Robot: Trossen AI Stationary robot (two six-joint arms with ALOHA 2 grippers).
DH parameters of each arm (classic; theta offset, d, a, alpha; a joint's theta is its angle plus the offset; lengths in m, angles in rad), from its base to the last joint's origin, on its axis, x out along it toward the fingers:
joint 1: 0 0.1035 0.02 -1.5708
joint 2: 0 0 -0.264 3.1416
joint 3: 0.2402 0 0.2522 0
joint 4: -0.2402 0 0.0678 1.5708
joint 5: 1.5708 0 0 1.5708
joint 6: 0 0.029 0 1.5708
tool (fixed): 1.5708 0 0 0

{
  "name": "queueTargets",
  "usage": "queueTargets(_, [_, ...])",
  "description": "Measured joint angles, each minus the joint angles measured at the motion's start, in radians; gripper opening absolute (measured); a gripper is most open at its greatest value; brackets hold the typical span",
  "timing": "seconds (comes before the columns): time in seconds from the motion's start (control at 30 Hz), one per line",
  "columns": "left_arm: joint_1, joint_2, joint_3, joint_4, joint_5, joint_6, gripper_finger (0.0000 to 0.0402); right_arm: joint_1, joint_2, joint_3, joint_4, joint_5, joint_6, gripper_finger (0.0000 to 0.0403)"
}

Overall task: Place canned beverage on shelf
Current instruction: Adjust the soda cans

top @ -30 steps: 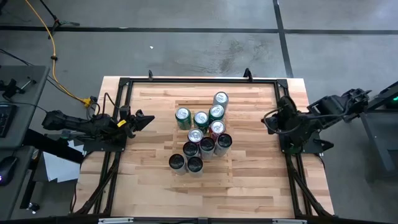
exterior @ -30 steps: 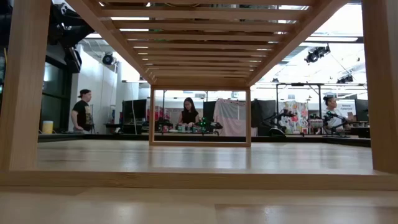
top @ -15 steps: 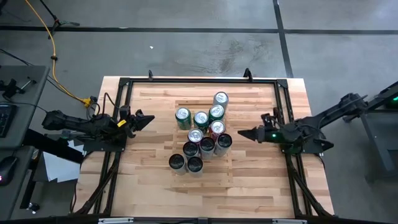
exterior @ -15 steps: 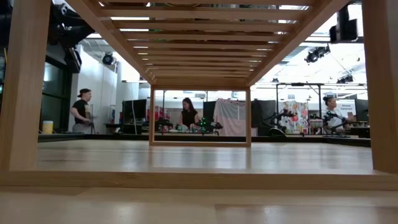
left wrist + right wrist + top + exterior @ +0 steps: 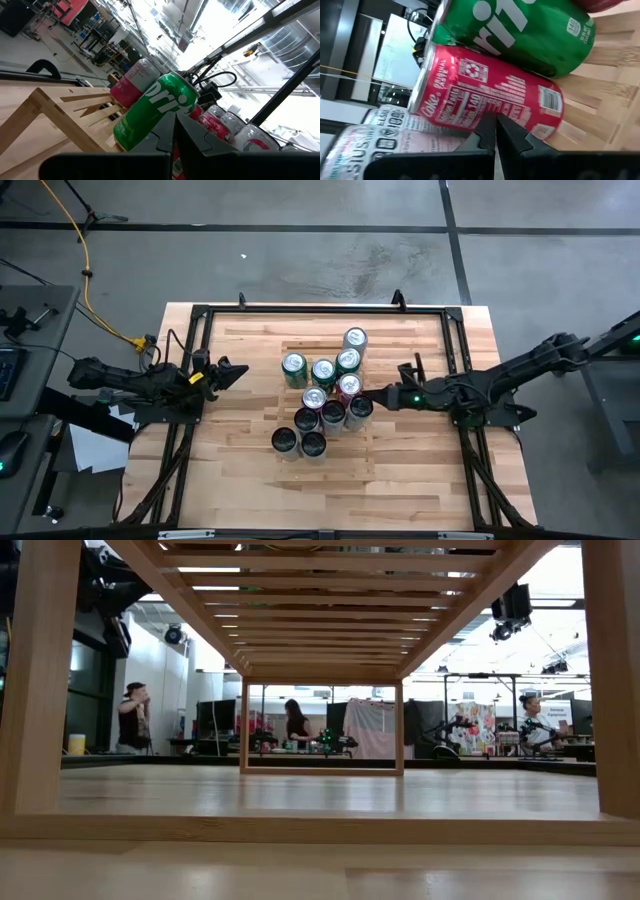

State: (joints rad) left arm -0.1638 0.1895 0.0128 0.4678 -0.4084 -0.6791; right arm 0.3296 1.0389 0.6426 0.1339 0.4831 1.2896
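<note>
Several drink cans stand upright in a cluster on the slatted wooden shelf (image 5: 395,355), whose slats show from beneath in the low view (image 5: 320,600). Among them are green cans (image 5: 323,370), a red Coke can (image 5: 348,386) and dark-topped cans (image 5: 307,420). My right gripper (image 5: 366,399) is shut and reaches level from the table's right side, its tips at the Coke can (image 5: 485,90), with a green can (image 5: 520,30) beside it. My left gripper (image 5: 238,372) is shut and waits left of the cluster, facing a green can (image 5: 155,112). My right gripper's shut fingertips (image 5: 489,125) stand level at the side wall of the red Coke can (image 5: 492,107), coming from the table's right. I cannot tell whether they touch it. The can stands upright on the shelf.
A black frame (image 5: 300,310) runs around the tabletop's edges. Bare tabletop (image 5: 400,470) lies near the front and to both sides of the cluster. People stand in the room beyond the table (image 5: 132,720).
My right arm has unfolded from the table's right edge and stretched out toward the table's left, bringing its gripper up to the can cluster. The cans have stayed in place.
</note>
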Motion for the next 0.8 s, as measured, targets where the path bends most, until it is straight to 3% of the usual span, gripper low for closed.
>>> queueTargets(0.8, [0.000,0.000,0.000,-0.001,-0.037,0.036,0.0008,-0.042,0.010,0.003,0.006,-0.091,-0.004,0.0000])
